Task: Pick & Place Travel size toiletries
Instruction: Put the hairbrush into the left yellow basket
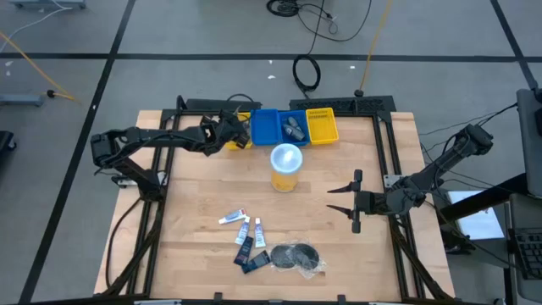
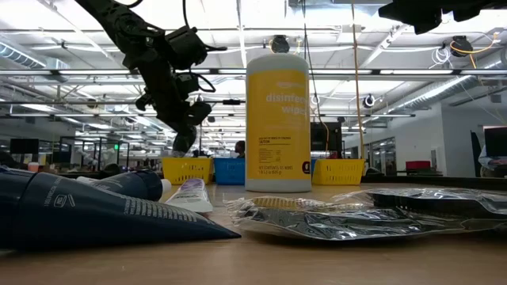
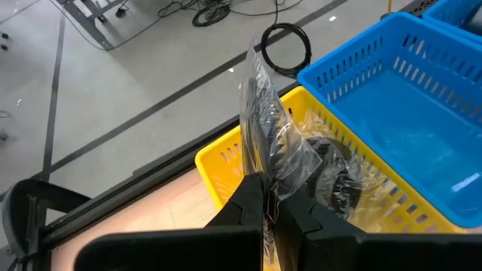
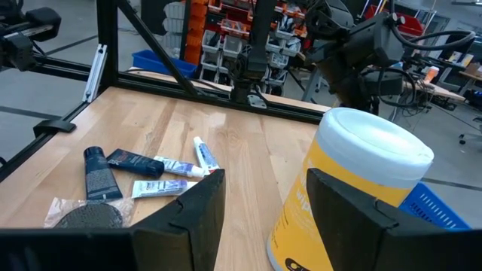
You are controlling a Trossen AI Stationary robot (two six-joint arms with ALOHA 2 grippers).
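Observation:
My left gripper (image 3: pixel 269 192) (image 1: pixel 230 129) is shut on a clear plastic packet (image 3: pixel 267 120) with a round dark piece inside. It hangs over the leftmost yellow bin (image 3: pixel 218 162) (image 1: pixel 241 141) at the table's far edge. More toiletries lie flat near the table's near edge: white tubes (image 1: pixel 244 227) (image 4: pixel 199 154), dark mini bottles (image 1: pixel 246 251) (image 4: pixel 96 172) and round dark packets (image 1: pixel 295 254) (image 2: pixel 356 214). My right gripper (image 1: pixel 356 202) (image 4: pixel 263 196) is open, off to the right of the table's middle, touching nothing. My left gripper pinches the clear packet between its two fingers at one edge of the wrapping (image 3: pixel 273 169). The fingers come from above, pointing down toward the bin. The packet is lifted clear and sticks out past the fingertips, its dark round part (image 3: pixel 331 175) over the yellow bin's inside.
A tall yellow cup with a pale lid (image 1: pixel 286 165) (image 4: pixel 354 188) (image 2: pixel 277 119) stands in the middle of the table. Along the far edge stand a blue bin (image 1: pixel 266 127), a second blue bin holding grey items (image 1: pixel 294 127) and another yellow bin (image 1: pixel 322 125).

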